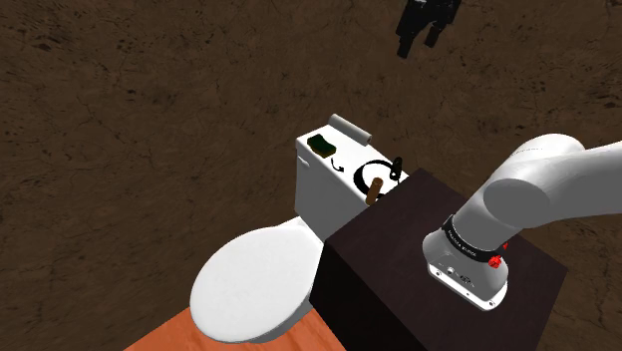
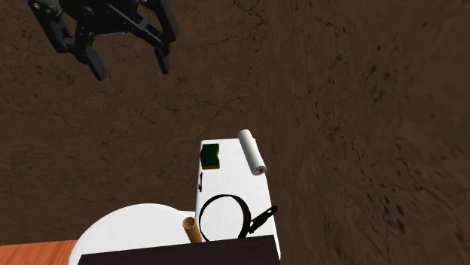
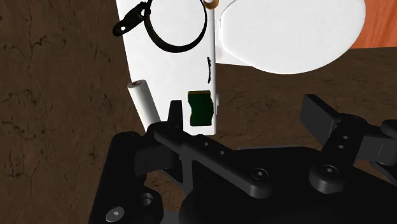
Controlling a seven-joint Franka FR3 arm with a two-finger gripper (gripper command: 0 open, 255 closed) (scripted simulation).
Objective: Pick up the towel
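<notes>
The towel (image 1: 347, 128) (image 2: 253, 151) (image 3: 144, 102) is a small white roll lying along the far edge of the white toilet tank lid (image 1: 321, 170) (image 2: 230, 179) (image 3: 167, 70). My black gripper (image 1: 417, 45) (image 2: 132, 70) (image 3: 245, 118) hangs high above the tank, well clear of the towel, open and with nothing between its fingers. In the wrist view the roll lies just beyond one fingertip (image 3: 173, 113), beside a green sponge (image 3: 199, 108).
On the tank lid also lie the green sponge (image 1: 322, 145) (image 2: 210, 155), a black ring with a handle (image 1: 381, 174) (image 2: 223, 215) and a brown cylinder (image 1: 376, 191) (image 2: 192, 229). The shut white toilet lid (image 1: 254, 284) sits in front, the dark stand (image 1: 399, 269) beside it. Brown wall behind.
</notes>
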